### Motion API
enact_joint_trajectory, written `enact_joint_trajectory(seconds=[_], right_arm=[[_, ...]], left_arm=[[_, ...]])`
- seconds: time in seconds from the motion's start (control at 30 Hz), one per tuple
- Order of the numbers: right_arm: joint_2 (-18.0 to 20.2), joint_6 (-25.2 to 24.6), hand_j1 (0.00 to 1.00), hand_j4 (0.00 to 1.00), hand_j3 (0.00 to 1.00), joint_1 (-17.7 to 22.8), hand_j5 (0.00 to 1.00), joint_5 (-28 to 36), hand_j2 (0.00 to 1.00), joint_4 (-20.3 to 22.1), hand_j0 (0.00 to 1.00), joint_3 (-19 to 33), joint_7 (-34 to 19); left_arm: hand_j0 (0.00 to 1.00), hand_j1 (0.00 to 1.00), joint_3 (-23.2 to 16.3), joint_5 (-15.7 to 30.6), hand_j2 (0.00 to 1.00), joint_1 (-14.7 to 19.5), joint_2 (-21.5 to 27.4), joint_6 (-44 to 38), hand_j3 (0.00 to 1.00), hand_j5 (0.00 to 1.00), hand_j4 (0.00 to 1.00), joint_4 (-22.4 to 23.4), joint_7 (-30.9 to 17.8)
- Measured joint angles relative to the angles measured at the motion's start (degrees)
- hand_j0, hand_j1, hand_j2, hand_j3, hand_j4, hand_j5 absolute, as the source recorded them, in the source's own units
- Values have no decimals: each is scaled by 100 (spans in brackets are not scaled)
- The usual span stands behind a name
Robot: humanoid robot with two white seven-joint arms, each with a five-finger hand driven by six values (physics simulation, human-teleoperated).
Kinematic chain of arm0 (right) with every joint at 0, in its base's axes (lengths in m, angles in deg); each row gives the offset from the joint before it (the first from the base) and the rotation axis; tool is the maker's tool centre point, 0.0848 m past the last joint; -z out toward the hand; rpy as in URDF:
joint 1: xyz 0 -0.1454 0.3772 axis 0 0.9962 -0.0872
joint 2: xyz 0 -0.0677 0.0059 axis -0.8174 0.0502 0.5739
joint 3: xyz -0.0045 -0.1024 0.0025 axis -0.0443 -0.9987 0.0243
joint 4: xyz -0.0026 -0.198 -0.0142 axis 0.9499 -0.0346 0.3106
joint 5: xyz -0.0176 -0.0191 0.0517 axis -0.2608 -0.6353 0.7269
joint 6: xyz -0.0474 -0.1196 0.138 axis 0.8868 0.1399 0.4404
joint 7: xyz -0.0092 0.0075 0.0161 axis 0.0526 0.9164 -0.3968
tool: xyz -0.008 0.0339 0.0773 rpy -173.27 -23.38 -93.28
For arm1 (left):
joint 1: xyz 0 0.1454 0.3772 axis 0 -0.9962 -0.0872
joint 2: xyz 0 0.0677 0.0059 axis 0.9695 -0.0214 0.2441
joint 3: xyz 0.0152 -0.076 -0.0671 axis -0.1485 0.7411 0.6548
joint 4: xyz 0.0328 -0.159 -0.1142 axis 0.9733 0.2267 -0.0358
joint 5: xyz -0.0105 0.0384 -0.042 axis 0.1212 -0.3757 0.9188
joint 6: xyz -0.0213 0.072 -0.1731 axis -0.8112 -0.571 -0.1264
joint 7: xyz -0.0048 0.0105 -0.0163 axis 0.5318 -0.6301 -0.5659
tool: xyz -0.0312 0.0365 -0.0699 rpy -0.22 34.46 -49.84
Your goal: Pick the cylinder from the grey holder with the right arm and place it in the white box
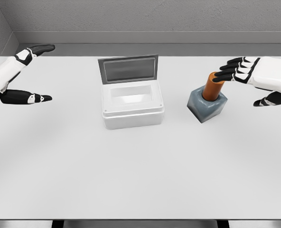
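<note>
Reaching with spread fingers, right robot hand (pixel 254 78) nears cylinder (pixel 212 86).

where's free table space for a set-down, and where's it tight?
Bare: the whole front of the white table, and the strip between the open white box and the grey holder. Also left of the box, below the left hand. Crowded: around the orange cylinder, where the right hand has its fingers open.
</note>
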Motion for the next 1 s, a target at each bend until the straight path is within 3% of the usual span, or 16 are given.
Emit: enact_joint_trajectory(seconds=[0.23, 0.43, 0.5, 0.57, 0.67, 0.73, 0.83, 1.0], right_arm=[[-60, 1, 100, 100, 100, 0, 100, -55, 100, -23, 100, 42, -7], [-363, -1, 100, 100, 100, -26, 100, -84, 100, -23, 100, 354, 36], [-365, -3, 100, 100, 100, -402, 100, -90, 100, -51, 100, 386, -13], [-445, -4, 100, 100, 100, -510, 100, -77, 100, -116, 100, 408, -540], [-774, -1, 100, 100, 100, -1037, 100, -66, 100, -421, 100, 387, -1290], [-988, 3, 100, 100, 100, -1116, 100, -92, 100, -584, 100, 367, -1506], [-1449, 5, 100, 100, 100, -1160, 100, -323, 100, -844, 100, 348, -1650], [-1904, 1, 100, 100, 100, -1521, 100, -764, 100, -1329, 100, 64, -1717]], left_arm=[[100, 100, 7, 4, 100, -9, -3, 0, 100, 100, 100, 7, 3], [100, 100, 21, 10, 100, 0, -51, 0, 100, 100, 100, 4, 15], [100, 100, 29, 11, 100, -9, -62, 0, 100, 100, 100, 6, 20], [100, 100, 31, 13, 100, -9, -69, 0, 100, 100, 100, 0, 22], [100, 100, -17, 105, 100, -9, -120, -1, 100, 100, 100, 18, 25], [100, 100, -173, 466, 100, 35, -167, -1, 100, 100, 100, 80, 10], [100, 100, -419, 1394, 100, 79, -211, -106, 100, 100, 100, 124, -138], [100, 100, -620, 3009, 100, 422, -451, -1376, 100, 100, 100, 157, -487]])
